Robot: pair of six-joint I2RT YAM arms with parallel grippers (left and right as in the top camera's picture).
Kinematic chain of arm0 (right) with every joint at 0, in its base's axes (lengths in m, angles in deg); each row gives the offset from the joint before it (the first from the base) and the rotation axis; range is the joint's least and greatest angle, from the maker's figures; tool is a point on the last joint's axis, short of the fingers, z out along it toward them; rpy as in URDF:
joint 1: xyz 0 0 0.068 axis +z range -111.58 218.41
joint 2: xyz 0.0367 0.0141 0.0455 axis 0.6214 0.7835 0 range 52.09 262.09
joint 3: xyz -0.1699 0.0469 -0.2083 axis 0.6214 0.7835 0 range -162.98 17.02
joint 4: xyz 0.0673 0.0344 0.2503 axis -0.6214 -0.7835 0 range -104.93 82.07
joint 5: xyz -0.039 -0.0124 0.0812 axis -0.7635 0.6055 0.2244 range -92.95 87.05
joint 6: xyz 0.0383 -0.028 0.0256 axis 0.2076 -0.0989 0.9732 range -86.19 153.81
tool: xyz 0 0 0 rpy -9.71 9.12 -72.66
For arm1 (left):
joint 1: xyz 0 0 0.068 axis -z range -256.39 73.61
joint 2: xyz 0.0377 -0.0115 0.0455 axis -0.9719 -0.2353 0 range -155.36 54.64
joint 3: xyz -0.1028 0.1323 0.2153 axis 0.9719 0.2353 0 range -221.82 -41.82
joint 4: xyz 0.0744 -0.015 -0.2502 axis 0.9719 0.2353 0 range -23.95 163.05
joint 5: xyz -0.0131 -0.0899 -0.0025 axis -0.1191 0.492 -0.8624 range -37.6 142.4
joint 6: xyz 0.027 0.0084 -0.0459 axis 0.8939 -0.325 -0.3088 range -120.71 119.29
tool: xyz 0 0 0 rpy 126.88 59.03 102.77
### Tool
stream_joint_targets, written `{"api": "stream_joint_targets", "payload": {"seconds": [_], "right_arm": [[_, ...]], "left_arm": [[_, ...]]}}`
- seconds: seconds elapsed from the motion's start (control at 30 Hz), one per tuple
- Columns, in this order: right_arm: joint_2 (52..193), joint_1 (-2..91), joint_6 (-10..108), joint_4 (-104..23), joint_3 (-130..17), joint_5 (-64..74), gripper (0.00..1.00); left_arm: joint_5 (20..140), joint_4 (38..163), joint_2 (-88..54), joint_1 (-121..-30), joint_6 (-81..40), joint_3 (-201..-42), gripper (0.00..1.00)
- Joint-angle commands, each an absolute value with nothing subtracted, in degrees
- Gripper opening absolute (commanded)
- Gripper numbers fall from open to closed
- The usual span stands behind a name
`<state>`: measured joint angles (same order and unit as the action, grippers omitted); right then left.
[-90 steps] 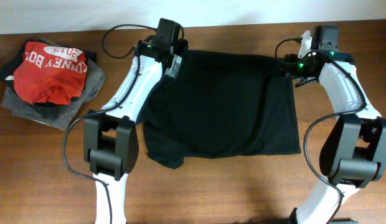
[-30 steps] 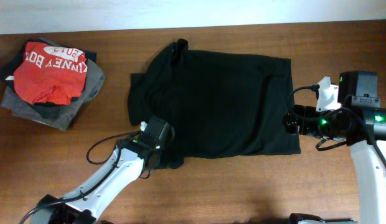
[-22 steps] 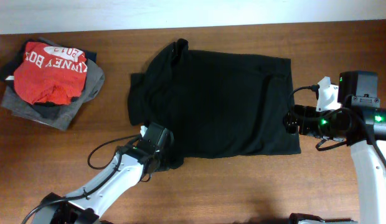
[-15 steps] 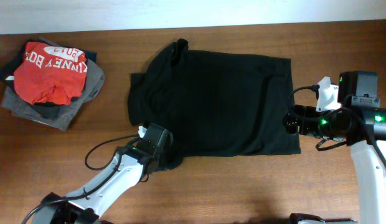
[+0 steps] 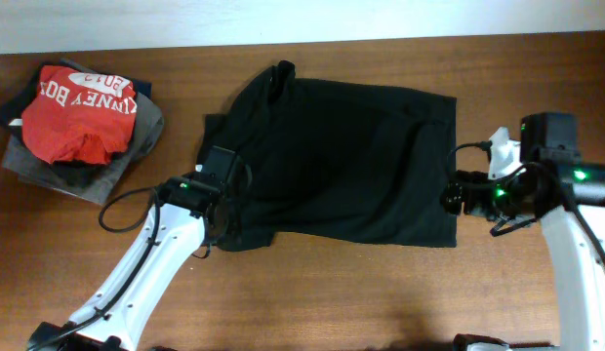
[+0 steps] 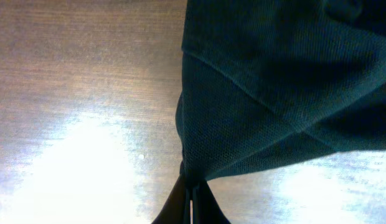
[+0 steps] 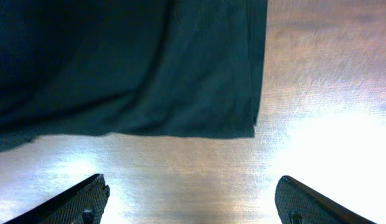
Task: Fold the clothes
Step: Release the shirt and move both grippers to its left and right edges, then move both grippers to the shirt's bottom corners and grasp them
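Note:
A black T-shirt (image 5: 342, 156) lies spread flat across the middle of the table. My left gripper (image 5: 229, 182) is at its left side. In the left wrist view, my left gripper (image 6: 192, 186) is shut on a pinched fold of the black T-shirt (image 6: 274, 81), which hangs lifted off the wood. My right gripper (image 5: 449, 195) hovers at the shirt's right edge. The right wrist view shows my right gripper (image 7: 193, 202) open over bare wood, with the T-shirt's corner (image 7: 240, 121) just ahead of the fingers (image 7: 87, 196).
A pile of clothes, a red printed shirt (image 5: 76, 109) on grey garments (image 5: 49, 174), sits at the far left. The wooden table (image 5: 381, 292) shows bare along the front. A white wall runs behind the table's back edge.
My left gripper closed on the shirt's front-left corner and carried it back and to the left, rumpling that side. My right gripper moved toward the front of the table and stayed open.

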<state>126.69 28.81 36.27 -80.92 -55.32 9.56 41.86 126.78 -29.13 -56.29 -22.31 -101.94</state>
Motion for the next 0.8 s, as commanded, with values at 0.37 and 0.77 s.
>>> {"api": "stream_joint_targets", "payload": {"seconds": [0.37,0.77], "right_arm": [[136.9,28.6,40.9,-74.4,-47.3,2.8,0.87],[137.0,28.7,45.5,-66.1,-39.0,2.8,0.83]], "left_arm": [[41.2,128.2,-28.3,-56.7,-20.6,-103.1,0.45],[57.3,127.4,-28.3,-56.7,-21.0,-98.8,0.43]]}}
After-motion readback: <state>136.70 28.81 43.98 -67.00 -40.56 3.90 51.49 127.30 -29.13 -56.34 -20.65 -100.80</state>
